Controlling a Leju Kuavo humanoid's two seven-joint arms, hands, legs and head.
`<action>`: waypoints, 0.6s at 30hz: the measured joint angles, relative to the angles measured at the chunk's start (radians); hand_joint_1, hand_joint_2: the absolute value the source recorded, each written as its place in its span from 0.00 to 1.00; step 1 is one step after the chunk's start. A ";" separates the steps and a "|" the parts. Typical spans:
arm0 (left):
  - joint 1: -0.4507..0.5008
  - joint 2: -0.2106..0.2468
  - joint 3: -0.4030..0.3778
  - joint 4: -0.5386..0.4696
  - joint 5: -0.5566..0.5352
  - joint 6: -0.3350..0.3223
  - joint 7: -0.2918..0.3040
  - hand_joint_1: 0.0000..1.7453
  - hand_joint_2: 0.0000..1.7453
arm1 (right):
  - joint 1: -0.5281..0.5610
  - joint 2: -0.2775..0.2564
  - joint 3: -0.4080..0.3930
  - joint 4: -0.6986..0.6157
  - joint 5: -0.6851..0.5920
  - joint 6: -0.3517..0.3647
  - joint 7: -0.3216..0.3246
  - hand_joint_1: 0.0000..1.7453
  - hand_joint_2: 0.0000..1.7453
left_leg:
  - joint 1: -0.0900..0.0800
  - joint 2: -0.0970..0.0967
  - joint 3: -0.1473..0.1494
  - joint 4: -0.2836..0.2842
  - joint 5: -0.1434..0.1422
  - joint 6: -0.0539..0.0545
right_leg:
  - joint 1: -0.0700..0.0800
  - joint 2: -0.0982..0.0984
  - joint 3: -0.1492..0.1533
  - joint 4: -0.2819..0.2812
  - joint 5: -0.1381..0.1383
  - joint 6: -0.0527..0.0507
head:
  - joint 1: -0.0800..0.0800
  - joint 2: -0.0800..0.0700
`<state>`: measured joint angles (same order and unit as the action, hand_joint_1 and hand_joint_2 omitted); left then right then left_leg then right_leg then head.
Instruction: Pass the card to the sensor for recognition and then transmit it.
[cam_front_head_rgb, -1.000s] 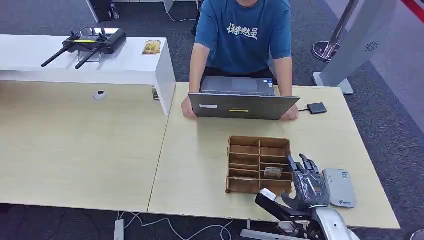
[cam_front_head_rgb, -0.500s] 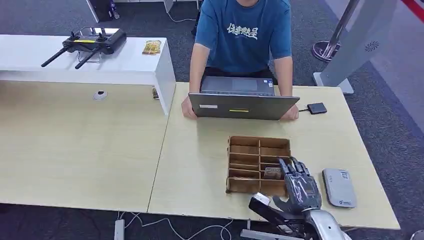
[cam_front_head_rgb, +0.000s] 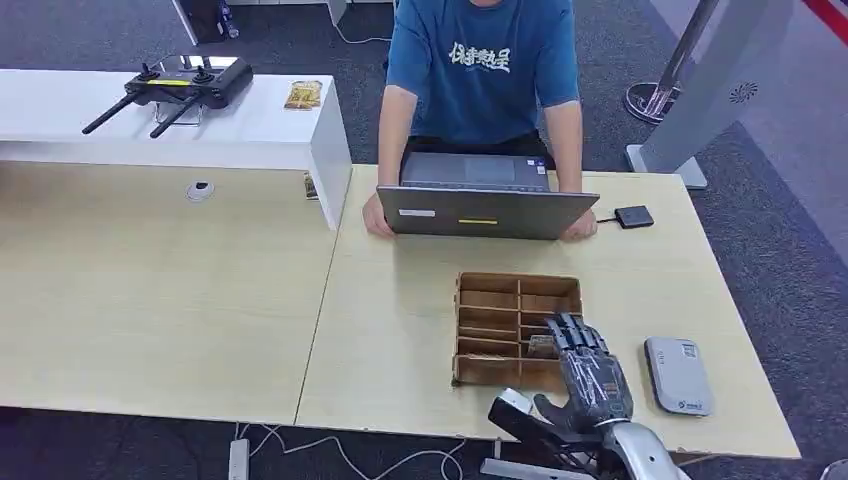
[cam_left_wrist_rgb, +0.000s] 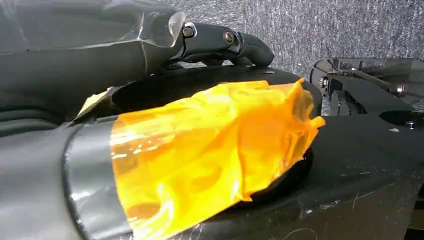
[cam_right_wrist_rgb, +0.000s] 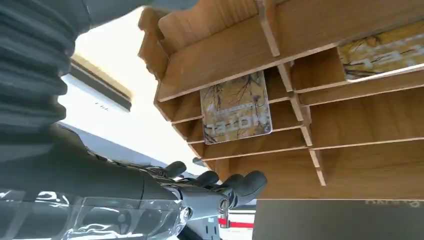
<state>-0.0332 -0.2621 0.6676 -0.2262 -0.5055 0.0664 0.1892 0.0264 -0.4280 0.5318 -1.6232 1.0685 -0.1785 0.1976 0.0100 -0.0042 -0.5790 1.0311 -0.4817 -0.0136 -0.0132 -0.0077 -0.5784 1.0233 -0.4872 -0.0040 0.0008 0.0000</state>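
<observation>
A wooden divided box (cam_front_head_rgb: 489, 325) stands on the right table. A brown patterned card (cam_front_head_rgb: 541, 346) lies in one of its near right slots. My right hand (cam_front_head_rgb: 588, 377) hovers over the box's near right corner with its fingers stretched out and nothing in them. The right wrist view shows the card (cam_right_wrist_rgb: 236, 107) leaning in its slot, a second card (cam_right_wrist_rgb: 382, 50) in another slot, and my dark fingers (cam_right_wrist_rgb: 225, 190) apart from both. The grey-white sensor (cam_front_head_rgb: 678, 375) lies flat to the right of the box. My left hand (cam_left_wrist_rgb: 225, 40) hangs low, holding nothing.
A person in a blue shirt (cam_front_head_rgb: 483, 70) sits behind an open laptop (cam_front_head_rgb: 485, 208) at the far edge, hands beside it. A small black device (cam_front_head_rgb: 633, 216) lies right of the laptop. A white shelf (cam_front_head_rgb: 170, 125) carries a drone controller (cam_front_head_rgb: 175, 90).
My right hand has moved left, from beside the sensor to above the box's near right slots. The sensor is now fully uncovered.
</observation>
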 joint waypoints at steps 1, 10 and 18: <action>0.000 0.000 0.000 0.000 0.000 0.000 0.000 0.00 0.00 | -0.001 0.002 0.001 0.001 0.000 -0.001 0.000 0.66 1.00 | 0.000 0.000 0.000 0.000 0.000 0.000 | 0.000 0.000 0.000 0.000 0.000 0.000 | 0.000 0.000; 0.000 0.000 0.003 0.000 0.000 0.000 0.000 0.00 0.00 | -0.015 0.010 0.005 0.013 0.000 -0.005 0.000 0.71 1.00 | 0.000 0.000 0.000 0.000 0.000 0.000 | 0.000 0.000 0.000 0.000 0.000 0.000 | 0.000 0.000; -0.001 0.000 0.016 0.000 -0.003 -0.001 0.001 0.00 0.00 | -0.020 0.010 0.002 0.013 0.007 -0.013 0.011 0.31 1.00 | 0.000 0.000 0.000 0.000 0.000 0.000 | 0.000 0.000 0.000 0.000 0.000 0.000 | 0.000 0.000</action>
<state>-0.0340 -0.2617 0.6832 -0.2262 -0.5081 0.0656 0.1900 0.0068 -0.4177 0.5333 -1.6106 1.0754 -0.1919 0.2083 0.0100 -0.0040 -0.5786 1.0311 -0.4817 -0.0136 -0.0132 -0.0075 -0.5783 1.0232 -0.4872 -0.0040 0.0008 0.0004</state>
